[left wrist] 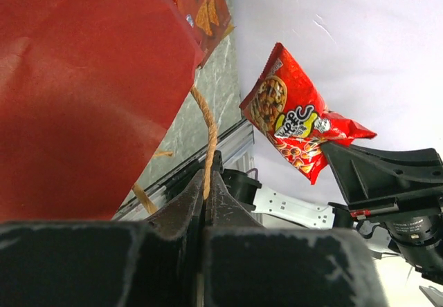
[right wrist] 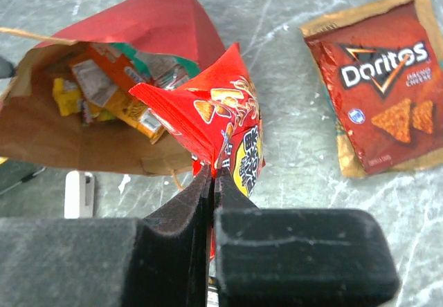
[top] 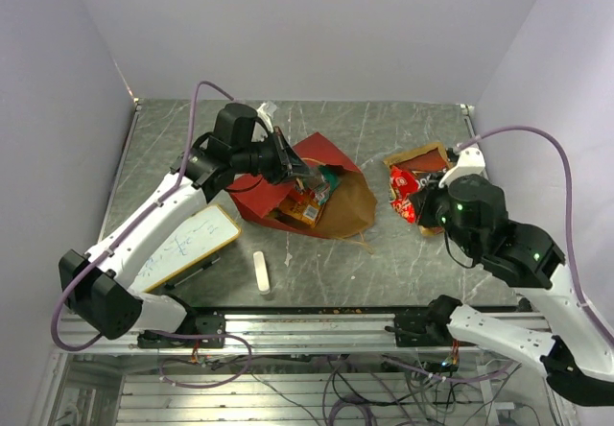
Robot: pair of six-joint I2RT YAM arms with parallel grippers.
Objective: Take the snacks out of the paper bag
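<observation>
right wrist: my right gripper point(right wrist: 212, 177) clamped a red packet point(right wrist: 221, 106) by its edge; it could slip. left gripper point(left wrist: 205, 191) pinched the bag point(left wrist: 83, 92) handle point(left wrist: 210, 137); tugging might tear it.

You have the paper bag point(top: 331, 155) on its side on the table point(top: 384, 253), snacks point(top: 305, 212) in its mouth; right of it hangs a raised packet point(right wrist: 228, 127), a flat packet point(right wrist: 384, 89) beyond; whiteboard point(top: 187, 244) to its left, eraser bar point(top: 260, 272) before it

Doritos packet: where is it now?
In the top view the Doritos packet lies flat on the table, right of the paper bag, just beyond the right gripper.
</observation>
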